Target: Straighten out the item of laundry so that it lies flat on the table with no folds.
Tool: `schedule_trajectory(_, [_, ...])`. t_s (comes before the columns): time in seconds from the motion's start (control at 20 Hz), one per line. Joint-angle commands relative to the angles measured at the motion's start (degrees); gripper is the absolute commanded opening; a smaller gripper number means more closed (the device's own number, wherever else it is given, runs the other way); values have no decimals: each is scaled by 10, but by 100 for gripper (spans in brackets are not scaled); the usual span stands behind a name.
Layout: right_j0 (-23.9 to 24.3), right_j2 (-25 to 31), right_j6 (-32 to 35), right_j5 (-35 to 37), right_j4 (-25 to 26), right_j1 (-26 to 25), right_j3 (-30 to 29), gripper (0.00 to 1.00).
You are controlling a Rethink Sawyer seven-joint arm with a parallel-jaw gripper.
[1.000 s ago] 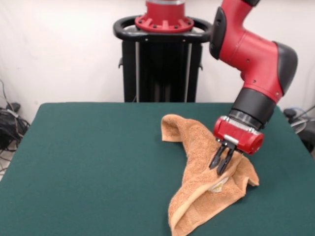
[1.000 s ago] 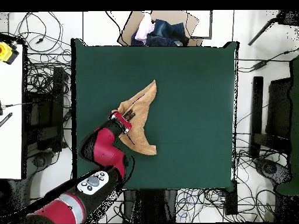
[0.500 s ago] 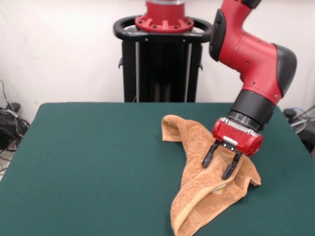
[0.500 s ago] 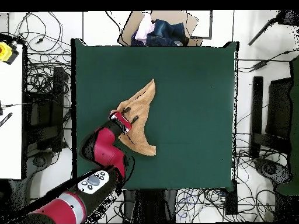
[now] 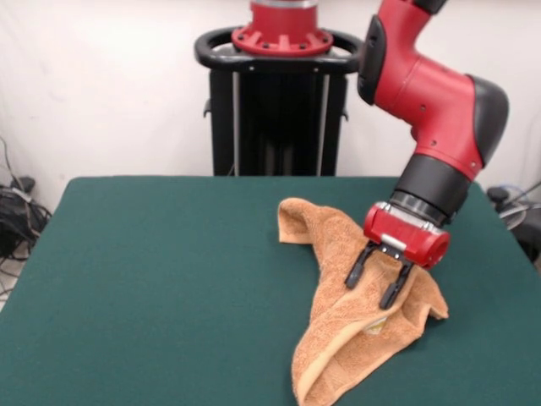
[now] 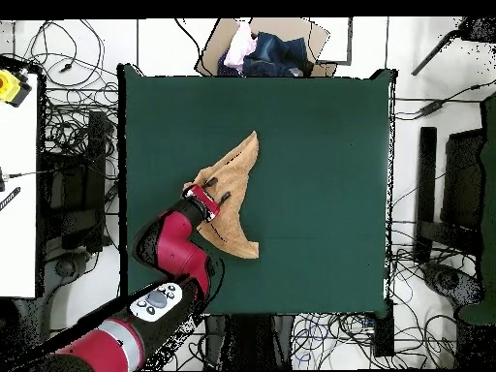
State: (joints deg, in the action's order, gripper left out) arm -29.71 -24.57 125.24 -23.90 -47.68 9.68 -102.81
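Over the crumpled terry towel (image 5: 355, 296), the gripper (image 5: 373, 282) hangs spread, empty; next, pinch a folded corner and draw it outward.

We are seeing a towel (image 5: 347, 313) of rough, looped terry cloth lying on a worktop (image 5: 161, 288) covered in matt, felt-like green fabric. The arm (image 5: 431, 93) is showing glossy red and black plastic shells.

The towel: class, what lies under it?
The towel lies folded and bunched on the green table, under the open gripper. Felt shows all round it; anything beneath its folds is covered.
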Motion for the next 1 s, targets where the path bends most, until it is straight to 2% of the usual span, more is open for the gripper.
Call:
schedule_trajectory(0.05, [7,69,94,18,7,5,35,100])
schedule_trajectory(0.3, [12,72,102,0,23,2,34,100])
schedule_trajectory(0.35, [14,73,106,-5,29,1,33,0])
schedule_trajectory(0.65, [12,77,113,-1,19,0,33,0])
schedule_trajectory(1.0, [16,80,114,19,33,31,16,0])
